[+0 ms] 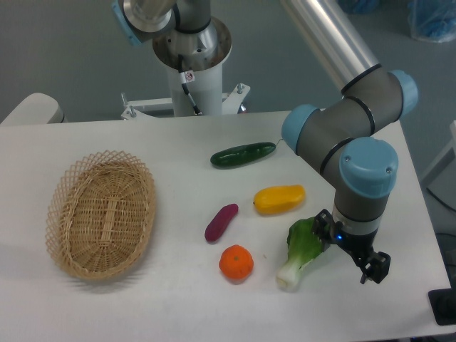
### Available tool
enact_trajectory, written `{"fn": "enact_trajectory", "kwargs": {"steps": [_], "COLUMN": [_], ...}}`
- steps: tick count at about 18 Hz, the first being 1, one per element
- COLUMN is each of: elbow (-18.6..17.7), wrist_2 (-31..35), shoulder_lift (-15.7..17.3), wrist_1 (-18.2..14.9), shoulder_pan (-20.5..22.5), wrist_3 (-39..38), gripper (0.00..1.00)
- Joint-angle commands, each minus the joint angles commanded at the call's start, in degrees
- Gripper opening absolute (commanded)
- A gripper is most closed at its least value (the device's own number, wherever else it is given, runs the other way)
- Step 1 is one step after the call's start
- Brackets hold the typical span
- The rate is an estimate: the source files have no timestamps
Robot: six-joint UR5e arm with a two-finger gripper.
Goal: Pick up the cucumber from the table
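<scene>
Soft, even light falls from overhead, leaving the white table (178, 299) bright but not blown out. Small faint shadows sit close under the basket (101, 214) and the orange (236, 262), and a pale glint runs along the cucumber (242, 154). The whole picture is slightly soft and grainy.

White table (178, 306) bearing a wicker basket (101, 214) at left; cucumber (242, 154) lying toward the back; yellow vegetable (279, 199), eggplant (221, 222), orange (236, 262) and bok choy (300, 252) resting nearer the front.
</scene>
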Motion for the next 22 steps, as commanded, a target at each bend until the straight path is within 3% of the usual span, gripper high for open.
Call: {"fn": "enact_trajectory", "kwargs": {"steps": [7, 10, 16, 22], "elbow": [-0.1, -0.3, -2.5, -2.6], "wrist_2": [0.1, -0.4, -0.4, -0.3], "shoulder_lift": [-0.1, -0.3, 0.2, 0.9], "wrist_1": [0.0, 2.1, 5.7, 4.8], "shoulder_pan": [-0.1, -0.1, -0.2, -1.7], "wrist_3": [-1.7, -6.7, -6.3, -6.9], "gripper": [1.00, 1.00, 1.00, 1.00]}}
